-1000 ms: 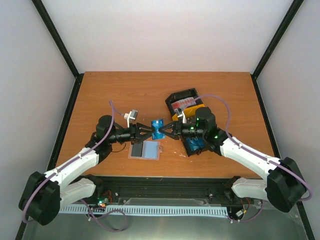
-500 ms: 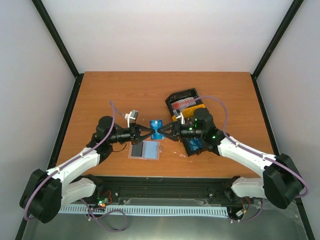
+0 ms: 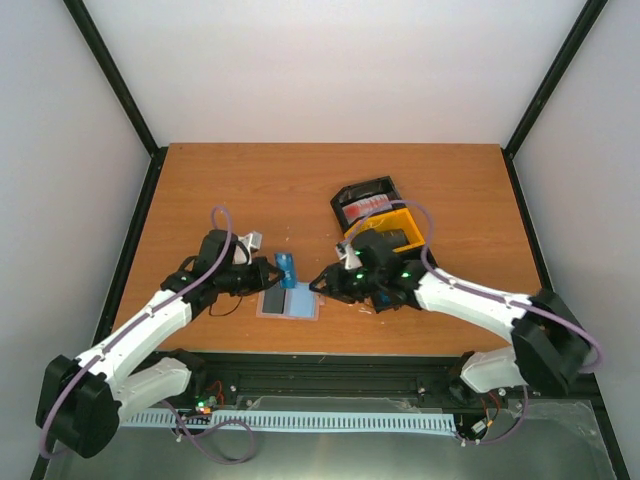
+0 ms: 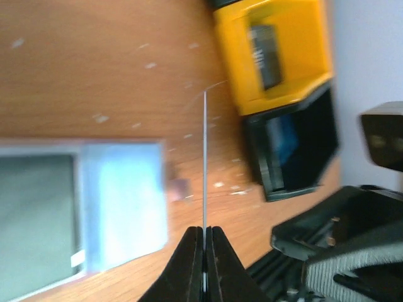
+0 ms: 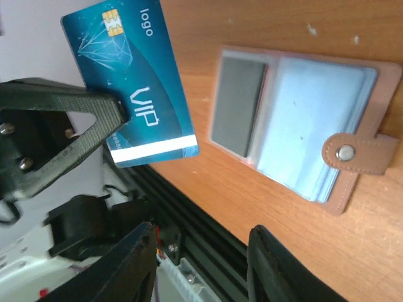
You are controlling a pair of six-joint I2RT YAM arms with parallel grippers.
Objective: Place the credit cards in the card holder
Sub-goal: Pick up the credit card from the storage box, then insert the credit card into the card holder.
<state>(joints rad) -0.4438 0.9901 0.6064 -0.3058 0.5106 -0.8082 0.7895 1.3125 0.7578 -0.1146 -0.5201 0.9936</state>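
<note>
Blue VIP card (image 5: 135,82) now solely in left gripper (image 3: 273,271), pinched tight; right gripper (image 5: 201,264) has let go, jaws apart, empty; handover done; card holder (image 3: 290,301) pocket next.

Shows teal-blue across the thin rectangular plastic card (image 5: 129,82) at upper left of the right wrist view, with gold chip, pale diamond linework, white "VIP" lettering and white stripe. Tan-brown leather around the flat folding card holder (image 5: 302,119), pockets pale bluish and grey, stud silver. Orange-brown wood grain for the worktop (image 5: 252,25). Yellow and black on the plastic compartment tray (image 4: 305,56).
</note>
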